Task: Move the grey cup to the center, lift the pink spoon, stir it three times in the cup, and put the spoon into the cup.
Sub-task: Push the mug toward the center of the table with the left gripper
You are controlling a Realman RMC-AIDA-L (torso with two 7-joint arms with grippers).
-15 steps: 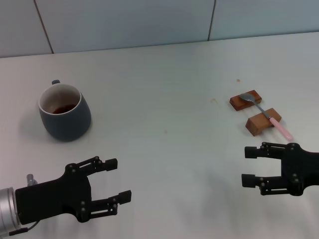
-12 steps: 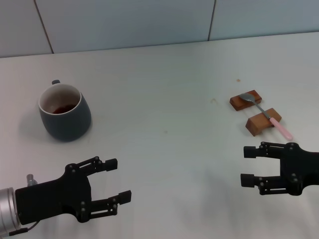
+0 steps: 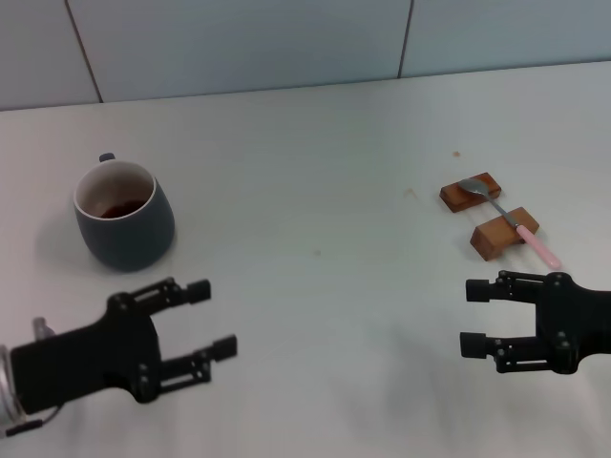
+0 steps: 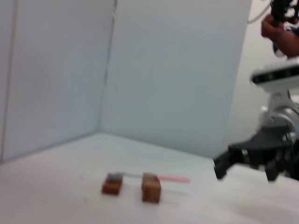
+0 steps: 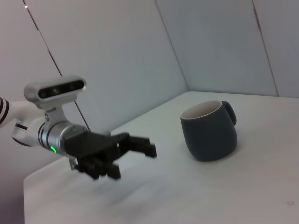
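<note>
I am holding my left gripper (image 3: 205, 319) and right gripper (image 3: 473, 318) low at the near edge, fingers spread, empty. The right wrist view alone is showing the grey cup (image 3: 124, 214) side-on, upright right of centre, handle (image 5: 229, 112) pointing away. At far right the pink spoon (image 3: 508, 219) is bridging two wooden blocks (image 3: 488, 218), handle nearest, running obliquely.

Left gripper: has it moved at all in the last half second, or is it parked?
Yes. In the head view the left gripper, jaws open, has shifted left and slightly up, toward the grey cup, which has not moved.
</note>
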